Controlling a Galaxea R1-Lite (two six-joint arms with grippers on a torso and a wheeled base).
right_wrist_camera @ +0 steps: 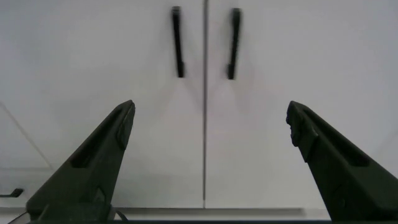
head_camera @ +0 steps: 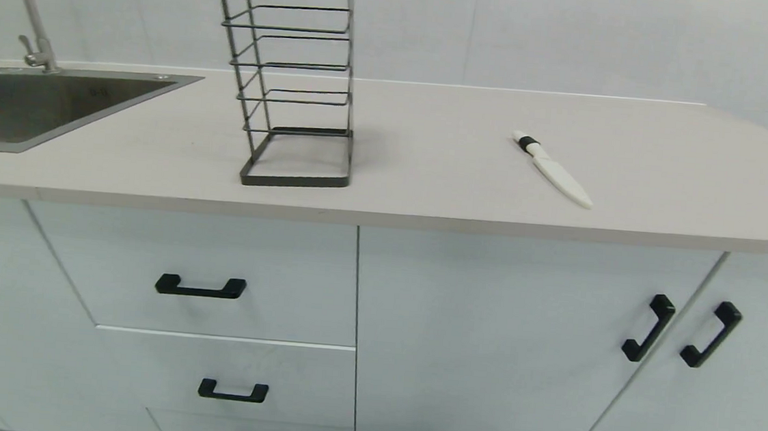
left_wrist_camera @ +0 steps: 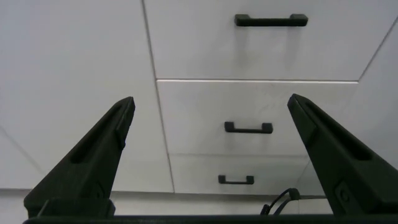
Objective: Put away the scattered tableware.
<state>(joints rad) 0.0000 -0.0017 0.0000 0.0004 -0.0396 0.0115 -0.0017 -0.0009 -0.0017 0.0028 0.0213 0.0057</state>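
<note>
A white knife with a black band on its handle lies on the countertop toward the right, blade pointing to the front right. A tall black wire rack stands upright on the counter left of centre, with nothing on its tiers. My left gripper is open, held low in front of the white drawers. In the right wrist view, my right gripper is open too, facing the white cabinet doors below the counter. Neither holds anything.
A steel sink with a curved faucet is set into the counter's far left. Below the counter are drawers with black handles and double doors with black handles. A tiled wall backs the counter.
</note>
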